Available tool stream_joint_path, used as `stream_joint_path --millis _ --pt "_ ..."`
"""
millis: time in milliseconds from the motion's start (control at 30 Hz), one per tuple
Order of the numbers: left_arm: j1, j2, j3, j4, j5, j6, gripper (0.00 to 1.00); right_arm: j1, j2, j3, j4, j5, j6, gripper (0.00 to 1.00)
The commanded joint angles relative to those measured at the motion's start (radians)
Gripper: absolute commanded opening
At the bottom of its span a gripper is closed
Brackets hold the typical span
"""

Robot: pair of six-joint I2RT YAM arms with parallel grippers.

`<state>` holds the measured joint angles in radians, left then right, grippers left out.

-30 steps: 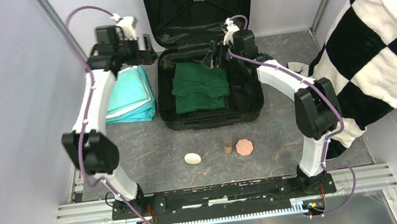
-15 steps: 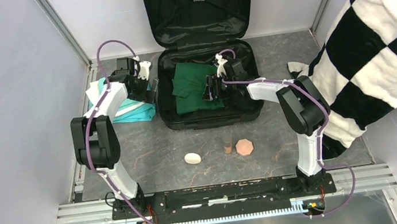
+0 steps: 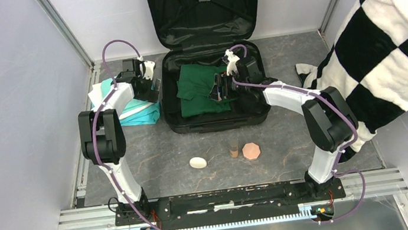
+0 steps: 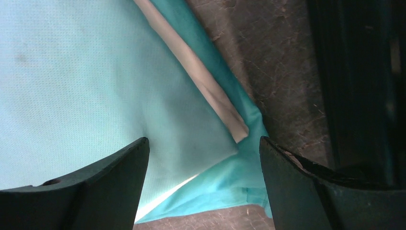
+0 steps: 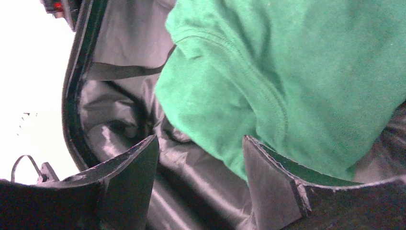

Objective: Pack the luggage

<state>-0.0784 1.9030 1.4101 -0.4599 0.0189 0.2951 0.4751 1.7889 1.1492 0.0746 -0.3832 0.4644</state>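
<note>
The black suitcase (image 3: 255, 111) lies open at the back middle, its lid (image 3: 203, 5) upright against the wall. A folded green garment (image 3: 198, 89) lies inside it and shows in the right wrist view (image 5: 297, 67). My right gripper (image 3: 220, 88) (image 5: 200, 158) is open over the garment's right edge and the black lining (image 5: 119, 120). A folded teal cloth (image 3: 135, 109) lies left of the suitcase. My left gripper (image 3: 152, 89) (image 4: 203, 165) is open just above the cloth's near corner (image 4: 95, 86), holding nothing.
A white oval object (image 3: 198, 163), a small brown cylinder (image 3: 233, 147) and a pink octagonal piece (image 3: 251, 151) lie on the grey table in front of the suitcase. A black-and-white checked blanket (image 3: 394, 36) hangs at the right. Walls stand close on the left.
Both arms came down from the back. My left gripper dropped onto the teal cloth's right edge. My right gripper lowered into the suitcase onto the green garment's right edge.
</note>
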Motion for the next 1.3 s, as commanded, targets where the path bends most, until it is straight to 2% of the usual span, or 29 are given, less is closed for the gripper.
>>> stream_joint_path --millis 0,167,433,533,667,767,1033,1200,1267 --pt "0.038 0.032 0.053 0.052 -0.002 0.009 0.88 0.023 -0.092 -0.030 0.016 0.019 -0.018 0.71" --pt "0.077 0.048 0.072 0.032 0.059 -0.004 0.75 0.029 -0.135 -0.064 0.002 0.032 -0.031 0.69" --pt "0.124 0.052 0.070 0.008 0.163 -0.011 0.67 0.029 -0.153 -0.104 0.002 0.041 -0.035 0.68" --pt "0.124 0.057 0.070 0.008 0.201 -0.020 0.66 0.029 -0.157 -0.115 0.001 0.043 -0.036 0.68" --pt "0.123 0.062 0.070 0.007 0.247 -0.042 0.70 0.029 -0.164 -0.128 0.001 0.050 -0.038 0.67" --pt "0.123 0.069 0.072 0.006 0.244 -0.043 0.69 0.029 -0.163 -0.133 0.002 0.050 -0.037 0.66" --pt "0.122 0.086 0.075 0.007 0.251 -0.050 0.49 0.029 -0.164 -0.143 0.010 0.053 -0.031 0.61" --pt "0.106 0.077 0.065 0.004 0.276 -0.062 0.47 0.029 -0.169 -0.146 0.010 0.057 -0.026 0.60" --pt "0.101 0.071 0.064 -0.003 0.282 -0.059 0.38 0.029 -0.173 -0.147 0.010 0.058 -0.027 0.59"
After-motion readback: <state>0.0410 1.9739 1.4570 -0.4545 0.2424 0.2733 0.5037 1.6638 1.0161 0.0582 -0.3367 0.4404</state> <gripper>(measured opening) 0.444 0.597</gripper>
